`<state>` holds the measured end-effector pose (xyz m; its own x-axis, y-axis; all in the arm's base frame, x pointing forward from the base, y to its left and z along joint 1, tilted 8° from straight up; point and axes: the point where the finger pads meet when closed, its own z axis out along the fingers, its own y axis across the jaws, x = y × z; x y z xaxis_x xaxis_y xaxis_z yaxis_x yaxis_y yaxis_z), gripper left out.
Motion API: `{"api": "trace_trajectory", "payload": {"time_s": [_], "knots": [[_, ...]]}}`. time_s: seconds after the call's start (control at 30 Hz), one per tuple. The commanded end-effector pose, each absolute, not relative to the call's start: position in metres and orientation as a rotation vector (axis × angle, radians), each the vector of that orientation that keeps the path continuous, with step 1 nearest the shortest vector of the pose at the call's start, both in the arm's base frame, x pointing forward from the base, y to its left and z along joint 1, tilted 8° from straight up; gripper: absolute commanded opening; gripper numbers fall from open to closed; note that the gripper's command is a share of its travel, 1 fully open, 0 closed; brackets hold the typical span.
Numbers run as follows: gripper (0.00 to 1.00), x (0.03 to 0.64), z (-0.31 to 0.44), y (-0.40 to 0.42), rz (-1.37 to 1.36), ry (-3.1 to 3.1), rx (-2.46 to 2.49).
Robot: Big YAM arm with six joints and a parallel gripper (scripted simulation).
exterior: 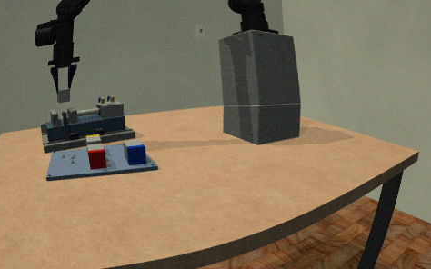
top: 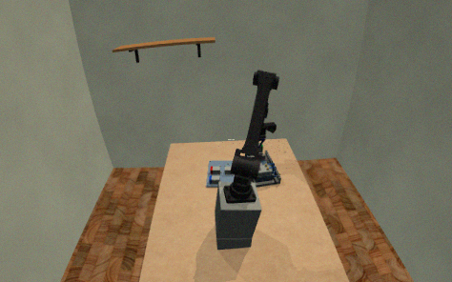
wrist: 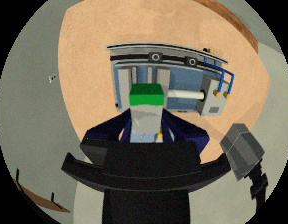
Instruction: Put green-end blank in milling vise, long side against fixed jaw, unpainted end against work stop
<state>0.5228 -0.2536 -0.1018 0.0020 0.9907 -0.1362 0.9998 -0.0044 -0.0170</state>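
My gripper point(exterior: 64, 90) point(wrist: 146, 115) is shut on the green-ended blank point(exterior: 64, 95) point(wrist: 146, 121), above the jaw end of the vise point(exterior: 83, 128) point(wrist: 185, 79). In the wrist view the green end points up the picture, away from the palm. The fixed jaw point(exterior: 55, 118) point(wrist: 124, 82) and the movable jaw point(exterior: 72, 114) stand apart, with low bars point(wrist: 149, 74) between them. The held blank hides part of this gap in the wrist view; I cannot make out the work stop there. Blanks with red point(exterior: 97, 159) point(top: 212, 170), blue point(exterior: 136, 154) and yellow point(exterior: 93, 136) ends are on the plate point(exterior: 67, 170).
The vise's hose block point(exterior: 112, 109) point(wrist: 213, 97) stands at the far end of the vise from the fixed jaw, with blue hoses point(wrist: 232, 82). Small pegs point(exterior: 72, 158) stick up from the plate beside the red-ended blank. The grey arm pedestal point(top: 237, 226) point(exterior: 260, 91) stands on the table.
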Motion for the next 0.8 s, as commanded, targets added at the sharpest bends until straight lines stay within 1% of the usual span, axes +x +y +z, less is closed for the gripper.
{"api": "trace_trajectory", "payload": {"time_s": [0.0,0.77], "knots": [[0.00,0.5421,-0.0922,-0.2631,-0.145,2.117,2.164],[0.00,0.5473,-0.0886,-0.2631,-0.143,2.104,2.175]]}}
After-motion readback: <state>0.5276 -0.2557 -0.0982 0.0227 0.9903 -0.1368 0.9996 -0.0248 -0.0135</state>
